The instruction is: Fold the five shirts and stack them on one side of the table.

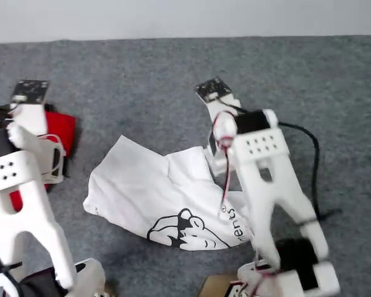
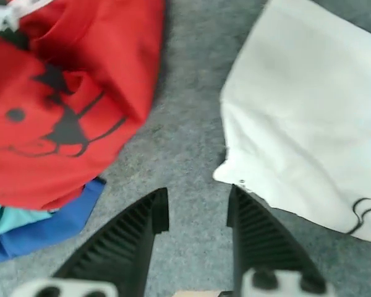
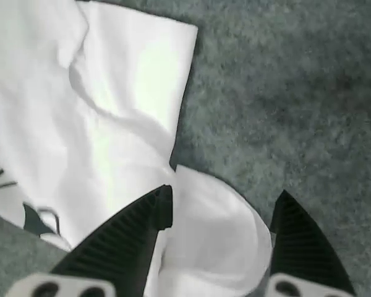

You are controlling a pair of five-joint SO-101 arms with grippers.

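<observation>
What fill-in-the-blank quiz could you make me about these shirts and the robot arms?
The spread-out shirt in the middle of the table is ____ with a black drawing. The top shirt among the stacked ones is ____. The lowest shirt showing under it is ____. The right gripper, over a fold of the spread-out shirt, is ____.
Missing words: white; red; blue; open.
</observation>
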